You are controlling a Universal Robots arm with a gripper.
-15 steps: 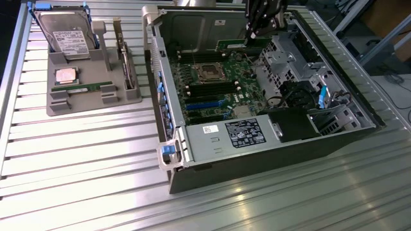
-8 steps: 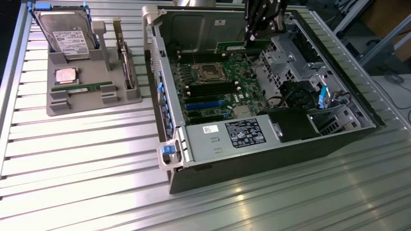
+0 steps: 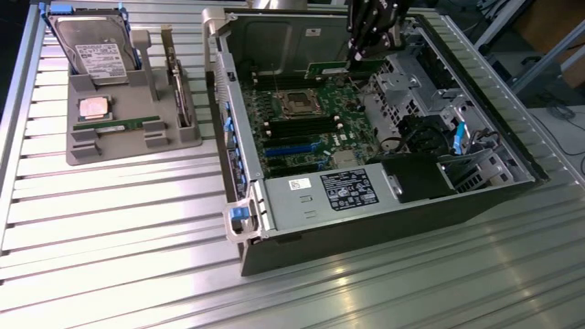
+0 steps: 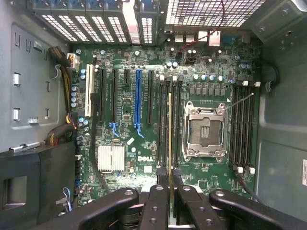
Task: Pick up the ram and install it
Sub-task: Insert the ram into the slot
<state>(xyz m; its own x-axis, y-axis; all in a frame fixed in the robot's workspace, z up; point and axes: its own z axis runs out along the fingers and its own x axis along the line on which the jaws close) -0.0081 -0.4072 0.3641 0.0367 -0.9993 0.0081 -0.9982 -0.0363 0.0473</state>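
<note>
Exterior view first: an open computer case (image 3: 366, 236) lies on its side on the slatted metal desk (image 3: 109, 260), taking up the middle and the exterior view's right. The end effector (image 3: 361, 56) reaches down into the case near its far wall. Its black fingers are clamped on the ram (image 3: 331, 68), a thin green stick that juts out from them toward the exterior view's left. The stick hangs over the motherboard (image 3: 311, 137), just beyond the processor socket (image 3: 298, 104); whether it touches the board I cannot tell. Toward the desk's far corner on the exterior view's left stands a grey holder (image 3: 137, 140) carrying a hard drive (image 3: 92, 48).

In the wrist view the ram (image 4: 169, 129) shows edge-on, a narrow pale line running out from between the fingers (image 4: 156, 201) of the end effector (image 4: 169, 184). It runs lengthwise along the black memory slots (image 4: 160, 124) beside the empty processor socket (image 4: 204, 132). Which slot it is over I cannot tell.
</note>
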